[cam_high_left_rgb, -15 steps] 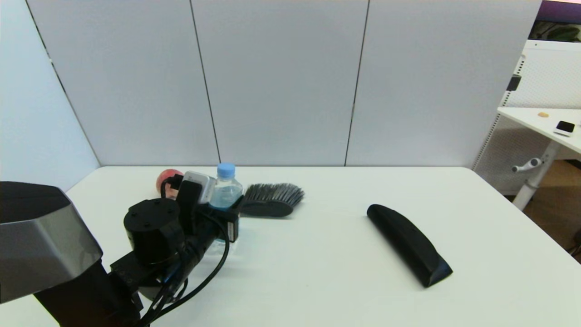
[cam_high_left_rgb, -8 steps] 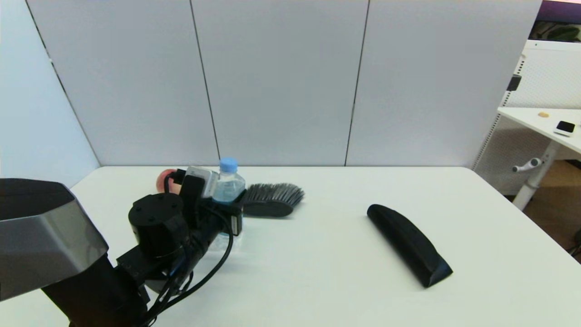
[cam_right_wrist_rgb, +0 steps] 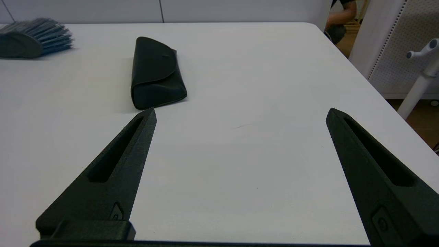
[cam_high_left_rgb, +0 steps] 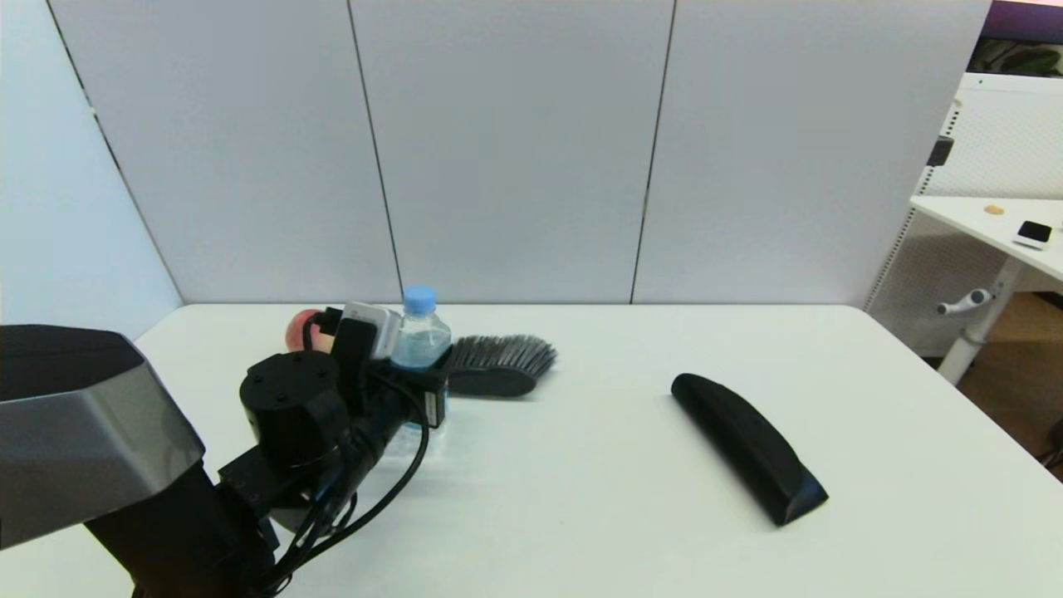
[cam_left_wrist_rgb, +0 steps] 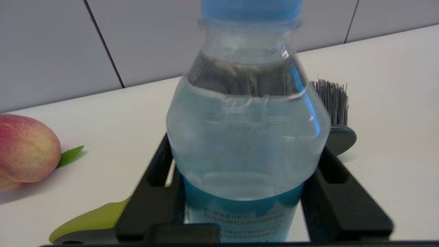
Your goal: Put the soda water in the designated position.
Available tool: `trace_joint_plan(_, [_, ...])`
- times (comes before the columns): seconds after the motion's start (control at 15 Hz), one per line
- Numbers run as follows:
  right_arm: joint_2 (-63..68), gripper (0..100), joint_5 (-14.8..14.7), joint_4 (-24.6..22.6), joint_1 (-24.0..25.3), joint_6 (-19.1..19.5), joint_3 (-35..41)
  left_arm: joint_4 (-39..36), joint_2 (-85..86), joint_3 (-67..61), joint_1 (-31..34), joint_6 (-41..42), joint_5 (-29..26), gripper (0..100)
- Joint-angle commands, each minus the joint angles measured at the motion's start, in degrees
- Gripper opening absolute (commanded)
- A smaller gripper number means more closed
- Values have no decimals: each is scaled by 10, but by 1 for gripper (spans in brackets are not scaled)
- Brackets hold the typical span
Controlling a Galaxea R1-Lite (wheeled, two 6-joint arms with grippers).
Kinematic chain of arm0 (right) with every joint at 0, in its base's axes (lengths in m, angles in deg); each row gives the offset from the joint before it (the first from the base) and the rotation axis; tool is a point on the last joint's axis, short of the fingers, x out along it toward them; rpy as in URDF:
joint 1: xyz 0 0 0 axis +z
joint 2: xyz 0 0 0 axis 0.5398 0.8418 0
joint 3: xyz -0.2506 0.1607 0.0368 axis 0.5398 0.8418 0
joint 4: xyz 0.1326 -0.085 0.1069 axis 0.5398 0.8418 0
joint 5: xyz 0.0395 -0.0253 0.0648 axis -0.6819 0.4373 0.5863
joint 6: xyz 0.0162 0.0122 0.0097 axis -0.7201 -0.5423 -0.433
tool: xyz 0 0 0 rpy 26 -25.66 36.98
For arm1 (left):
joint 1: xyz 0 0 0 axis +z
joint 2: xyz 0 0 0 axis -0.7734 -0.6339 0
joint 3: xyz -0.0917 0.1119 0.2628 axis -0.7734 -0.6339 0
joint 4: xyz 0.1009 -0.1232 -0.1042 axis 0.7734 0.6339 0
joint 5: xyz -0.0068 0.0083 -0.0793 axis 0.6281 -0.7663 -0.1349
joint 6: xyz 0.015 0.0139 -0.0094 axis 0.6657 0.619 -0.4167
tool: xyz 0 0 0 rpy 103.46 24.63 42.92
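White table [cam_high_left_rgb: 581,465], grey panel wall behind. You have left gripper [cam_left_wrist_rgb: 247,192] opening around soda water [cam_high_left_rgb: 419,336], fingers flanking blue label; bottle upright, just beside brush [cam_high_left_rgb: 498,365], brush on its right. Placement looks done; full release and retreat remain, designated spot unmarked. Right gripper [cam_right_wrist_rgb: 240,116] parked, fingers spread wide, holding nothing, nearest black case [cam_high_left_rgb: 747,444]. Left wrist view alone shows peach [cam_left_wrist_rgb: 27,151] leaf and green handle [cam_left_wrist_rgb: 89,219] past bottle; head view hides fingers behind wrist.

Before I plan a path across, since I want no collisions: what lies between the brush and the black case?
Nothing: the head view shows bare white table between the brush and the black case.
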Motion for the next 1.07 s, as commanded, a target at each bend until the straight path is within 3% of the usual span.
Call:
trace_joint_plan(0.07, [1,100,0,0,0,0,0,-40,-2,0,0,0,1,100])
trace_joint_plan(0.6, [1,100,0,0,0,0,0,-40,4,-2,-2,0,0,100])
trace_joint_plan(0.87, [1,100,0,0,0,0,0,-37,110,-31,-4,10,-3,100])
trace_joint_plan(1.07, [1,100,0,0,-1,0,0,52,235,-35,-3,11,2,100])
